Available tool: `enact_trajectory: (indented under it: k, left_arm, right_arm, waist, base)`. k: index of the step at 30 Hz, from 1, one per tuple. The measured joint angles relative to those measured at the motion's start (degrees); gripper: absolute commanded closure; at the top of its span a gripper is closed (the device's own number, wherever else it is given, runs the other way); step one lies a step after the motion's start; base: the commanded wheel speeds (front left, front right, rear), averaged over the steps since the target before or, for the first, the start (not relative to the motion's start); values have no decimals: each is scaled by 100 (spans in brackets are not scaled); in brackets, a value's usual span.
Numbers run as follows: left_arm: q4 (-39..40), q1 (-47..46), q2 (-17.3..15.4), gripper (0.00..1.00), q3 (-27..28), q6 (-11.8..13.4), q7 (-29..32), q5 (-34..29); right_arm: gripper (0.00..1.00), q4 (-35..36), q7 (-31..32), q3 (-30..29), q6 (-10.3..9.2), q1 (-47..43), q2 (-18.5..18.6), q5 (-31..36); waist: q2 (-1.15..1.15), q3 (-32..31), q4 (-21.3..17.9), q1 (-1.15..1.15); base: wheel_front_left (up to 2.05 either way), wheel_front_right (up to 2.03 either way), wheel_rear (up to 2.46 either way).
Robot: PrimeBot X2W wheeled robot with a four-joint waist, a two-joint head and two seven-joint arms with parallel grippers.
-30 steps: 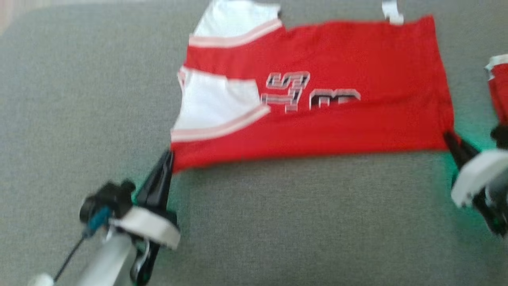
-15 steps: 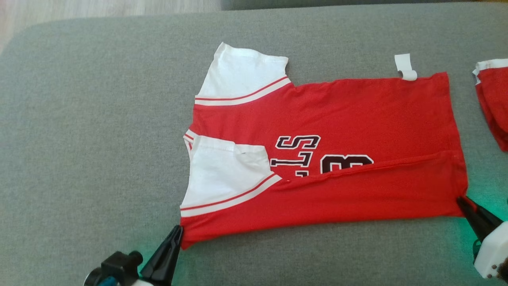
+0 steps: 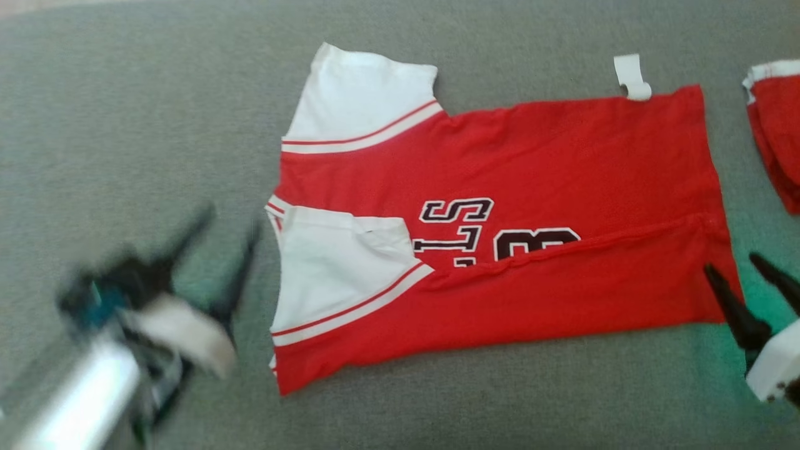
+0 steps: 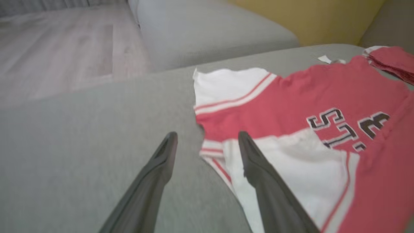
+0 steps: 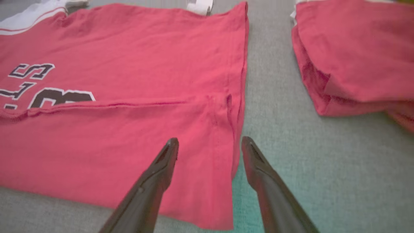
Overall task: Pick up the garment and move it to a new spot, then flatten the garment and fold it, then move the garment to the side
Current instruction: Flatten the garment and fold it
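A broad grey upholstered surface (image 3: 437, 406) of woven fabric spread across the scene. Beyond its rounded edge lay a pale wooden floor (image 4: 64, 48), a second grey cushion (image 4: 210, 32) and a yellow wall (image 4: 307, 19). A greenish glow (image 5: 307, 161) tinted the fabric in one patch.

The garment (image 3: 562, 162) lies spread at centre frame on the cushion (image 3: 125, 94), with a folded pile (image 3: 778, 125) apart from it at the right edge. The left gripper (image 3: 230, 219) stands lower left, beside the garment. The right gripper (image 3: 732, 262) stands lower right, its fingers (image 5: 155, 181) either side of the garment's edge.
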State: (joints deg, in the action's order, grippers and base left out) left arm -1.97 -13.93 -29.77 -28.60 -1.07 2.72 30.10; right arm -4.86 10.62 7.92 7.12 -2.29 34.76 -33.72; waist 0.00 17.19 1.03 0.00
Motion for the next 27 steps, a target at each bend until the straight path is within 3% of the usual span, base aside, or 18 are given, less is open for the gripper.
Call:
enact_trajectory:
  k: [4, 8, 13, 17, 27]
  left_arm:
    - [-43, -1363, -100, 0, 81, -332, 662, 56]
    - [-528, -2776, -105, 0, -209, -604, 1606, 533]
    - [-1489, -4259, -48, 0, -537, -609, 2882, 1211]
    - [-2171, -4834, -90, 0, -831, -636, 3594, 1567]
    - [-2863, -5324, -513, 0, -1278, -651, 3816, 1728]
  right_arm:
    - [0, 311, 51, -97, 0, 341, -129, 175]
    - [0, 521, 52, -79, 0, 773, -321, 266]
    - [0, 589, -23, 120, 0, 1060, -536, 316]
    - [0, 560, -119, 209, 0, 1137, -621, 360]
    - [0, 356, -350, 253, 0, 1245, -740, 363]
  waist:
    - [0, 253, -163, 1]
    - [0, 569, -380, 1]
    - [0, 1005, -675, 2]
    - [0, 1277, -956, 2]
    - [0, 1715, -1455, 0]
  base:
    - [0, 0, 0]
    - [0, 0, 0]
    - [0, 0, 0]
    - [0, 0, 0]
    - [0, 0, 0]
